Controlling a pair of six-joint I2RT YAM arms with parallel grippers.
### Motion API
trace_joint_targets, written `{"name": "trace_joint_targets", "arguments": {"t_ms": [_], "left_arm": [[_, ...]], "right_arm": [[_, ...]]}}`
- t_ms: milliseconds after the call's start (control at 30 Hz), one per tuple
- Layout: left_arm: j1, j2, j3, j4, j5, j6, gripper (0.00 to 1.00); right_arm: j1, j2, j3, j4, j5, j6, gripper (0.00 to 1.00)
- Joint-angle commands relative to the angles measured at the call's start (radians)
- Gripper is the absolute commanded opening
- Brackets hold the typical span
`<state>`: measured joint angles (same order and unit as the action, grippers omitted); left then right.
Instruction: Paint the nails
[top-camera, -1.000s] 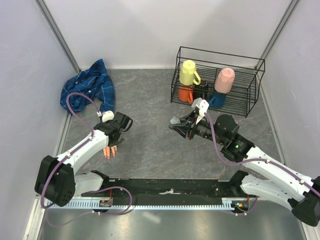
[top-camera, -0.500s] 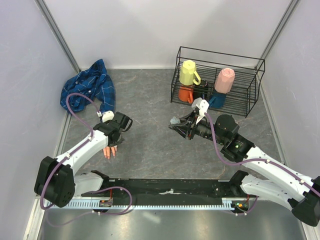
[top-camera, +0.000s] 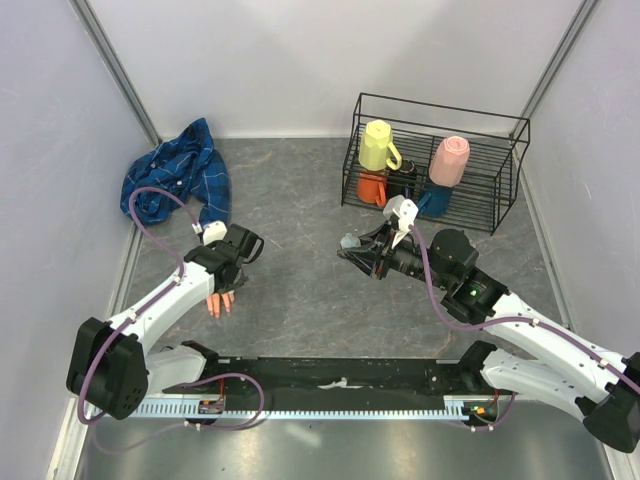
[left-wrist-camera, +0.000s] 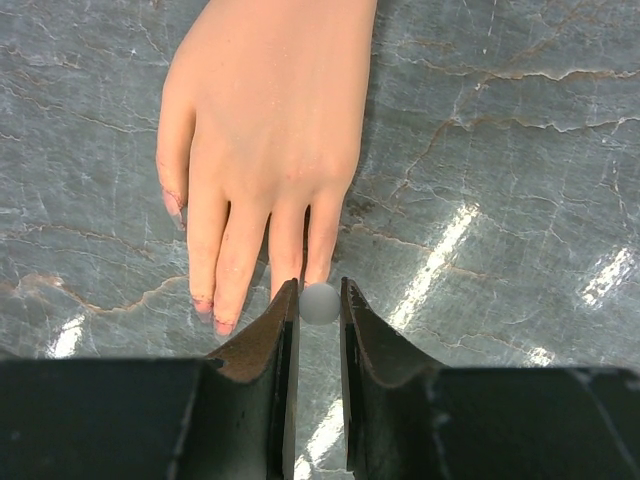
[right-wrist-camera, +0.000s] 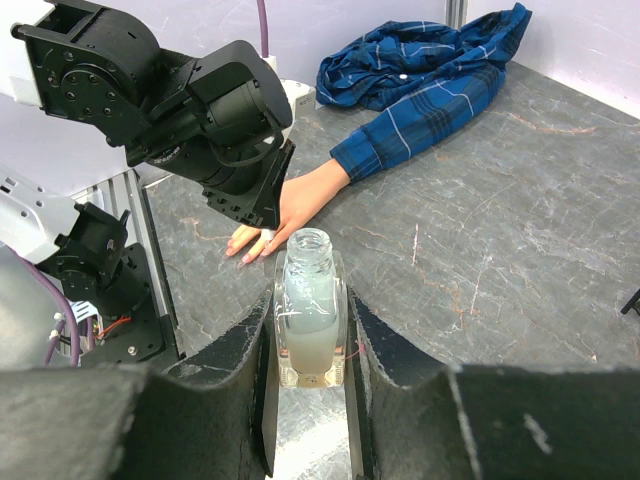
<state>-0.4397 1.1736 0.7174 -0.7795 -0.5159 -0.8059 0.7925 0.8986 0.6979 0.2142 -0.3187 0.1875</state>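
- Locate the mannequin hand (left-wrist-camera: 265, 130). It lies flat, palm down, on the table (top-camera: 300, 300) on the left arm's side, and sticks out of a blue plaid sleeve (right-wrist-camera: 400, 140). This pose turns the nails (left-wrist-camera: 222, 326) upward, where a brush can reach them.
- Check the left tool (left-wrist-camera: 318, 292). Its jaws stand nearly together, clamped on a small grey round applicator (left-wrist-camera: 320, 304), which shows blurred and end-on in the wrist view. The tool points down at the fingertips, so the applicator meets a nail from above.
- Note the target. The applicator sits over the tip of the finger farthest from the thumb. You cannot tell from these views whether it touches the nail.
- Read progress from colour. The thumb and the two fingers beside it carry a pinkish tint at their tips. The other two tips are hidden behind a jaw and the applicator. Judge the work as well along, with the last fingers in hand.
- Check the right tool (right-wrist-camera: 308, 325). Its jaws are clamped on the bottle (right-wrist-camera: 308, 290), which has its cap off, its open mouth uppermost, and is part filled with pale liquid. It appears to be held off the table, well apart from the hand. This placement likely leaves the bottle ready for a dip yet clear of the stroke.
- Watch two risks. A tilted bottle spills, and a heavy press smears colour onto the finger.
- Disregard the wire rack (top-camera: 470, 190) at the far right.
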Motion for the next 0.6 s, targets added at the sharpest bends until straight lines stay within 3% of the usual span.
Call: {"name": "trace_joint_targets", "arguments": {"t_ms": [0, 567], "left_arm": [[0.006, -0.014, 0.017, -0.023, -0.044, -0.028, 0.02], [0.006, -0.008, 0.025, -0.035, -0.023, -0.026, 0.02]], "right_arm": [[-0.004, 0.0, -0.003, 0.05, -0.022, 0.009, 0.0], [-0.007, 0.005, -0.008, 0.057, -0.029, 0.015, 0.0]]}}
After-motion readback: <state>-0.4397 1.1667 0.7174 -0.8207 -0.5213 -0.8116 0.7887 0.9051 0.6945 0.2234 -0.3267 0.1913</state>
